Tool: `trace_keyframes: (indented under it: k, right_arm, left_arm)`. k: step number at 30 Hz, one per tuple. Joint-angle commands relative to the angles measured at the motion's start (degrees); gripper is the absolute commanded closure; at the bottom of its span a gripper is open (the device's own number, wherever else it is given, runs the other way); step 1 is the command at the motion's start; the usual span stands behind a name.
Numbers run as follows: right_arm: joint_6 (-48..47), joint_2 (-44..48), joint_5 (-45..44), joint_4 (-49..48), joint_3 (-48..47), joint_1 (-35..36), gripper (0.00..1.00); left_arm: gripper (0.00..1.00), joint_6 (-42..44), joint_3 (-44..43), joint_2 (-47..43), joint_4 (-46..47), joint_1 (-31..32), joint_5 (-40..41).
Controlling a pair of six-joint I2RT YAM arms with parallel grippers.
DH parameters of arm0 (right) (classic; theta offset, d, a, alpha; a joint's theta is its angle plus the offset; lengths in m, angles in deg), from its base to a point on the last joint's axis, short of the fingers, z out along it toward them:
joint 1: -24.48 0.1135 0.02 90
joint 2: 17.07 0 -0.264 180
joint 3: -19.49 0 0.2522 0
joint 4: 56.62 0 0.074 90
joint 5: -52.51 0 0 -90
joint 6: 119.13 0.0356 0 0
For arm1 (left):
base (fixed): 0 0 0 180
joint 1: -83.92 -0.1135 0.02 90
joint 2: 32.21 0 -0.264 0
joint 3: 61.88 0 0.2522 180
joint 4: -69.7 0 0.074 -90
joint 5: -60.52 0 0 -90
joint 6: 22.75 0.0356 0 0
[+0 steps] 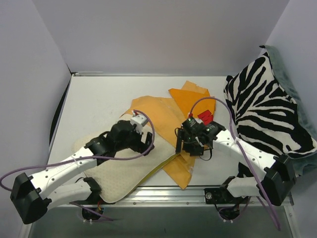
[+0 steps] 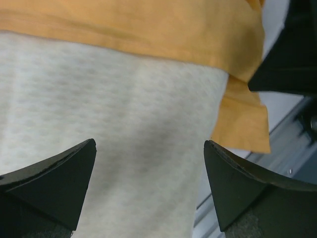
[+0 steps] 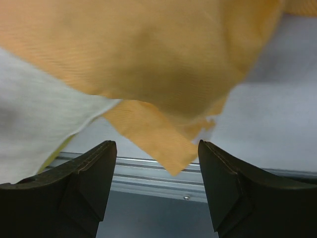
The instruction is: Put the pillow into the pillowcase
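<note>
The cream-white pillow [image 1: 119, 176] lies at the front left of the table, its far end tucked under the orange pillowcase [image 1: 161, 116]. The yellow-green trim shows along its right edge. My left gripper [image 1: 142, 146] hangs open just above the pillow where it meets the case. In the left wrist view the pillow [image 2: 124, 148] fills the space below the open left gripper [image 2: 150, 144], under the pillowcase [image 2: 148, 25] hem. My right gripper [image 1: 187, 146] is open over the case's front corner. In the right wrist view the pillowcase [image 3: 148, 59] droops ahead of the empty right gripper [image 3: 157, 144], the pillow [image 3: 34, 129] at left.
A zebra-striped cushion [image 1: 265, 111] leans against the right wall, close to the right arm. The table's metal front rail [image 3: 148, 171] runs just below the right gripper. White walls enclose the table on the left, back and right.
</note>
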Motion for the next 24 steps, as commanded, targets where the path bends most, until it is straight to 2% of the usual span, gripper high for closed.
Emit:
trace_keyframes:
  k: [1,3,7,10,12,13,15,16,17,18,19,21,23,24]
  right_arm:
    - [7.85,3.14,-6.33,4.56,6.7,1.07,0.32]
    - [10.23,3.75,-7.29,3.94,8.82,1.25,0.32]
    - [13.83,4.72,-5.38,1.05,15.15,1.86,0.33]
    - [16.82,4.28,-1.17,-4.83,21.47,2.21,0.36]
    - [18.14,2.36,-0.01,-9.75,25.25,2.39,0.4]
    - [18.32,1.39,1.38,-13.86,26.31,2.39,0.41]
    - [19.2,-1.24,2.36,-18.62,29.38,2.74,0.46]
    - [19.9,-2.21,2.8,-23.52,30.1,3.0,0.5]
    - [19.99,-3.09,3.76,-26.09,30.71,3.53,0.56]
    - [19.91,-4.84,4.12,-28.29,30.89,3.79,0.75]
    - [19.56,-5.73,4.47,-29.79,30.29,4.06,0.85]
    - [18.59,-6.61,5.53,-32.62,28.27,5.89,1.0]
    - [15.1,-6.36,5.01,-32.27,21.95,8.09,1.0]
    - [13.33,-6.09,4.05,-31.05,18.88,11.06,1.0]
  left_arm:
    - [0.02,1.39,-1.09,4.3,-7.46,7.79,-1.23]
    - [0.03,2.96,-2.41,8.87,-8.87,12.26,-0.35]
    - [0.02,4.47,-3.82,14.68,-9.4,16.15,0.97]
    - [0.03,4.29,-3.39,19.06,-8.79,18.0,0.97]
    - [0.04,3.07,-3.12,21.01,-8.96,18.18,5.97]
    - [0.18,2.89,-2.6,22.67,-8.79,18.09,7.02]
    - [0.37,2.19,-2.42,24.17,-6.68,17.22,8.79]
    - [0.62,1.75,-2.76,24.96,-5.89,16.69,8.88]
    - [0.74,1.13,-3.12,25.23,-4.06,15.3,8.62]
    - [0.88,-0.09,-3.47,25.32,-2.82,14.5,6.62]
    - [1.0,-1.06,-3.91,25.41,-1.76,13.71,5.46]
    - [1.0,-4.3,-4.96,24.8,2.53,10.46,1.78]
    - [1.0,-6.77,-5.84,23.4,7.97,7.65,1.41]
    - [1.0,-9.74,-6.71,23.22,9.48,4.15,1.41]
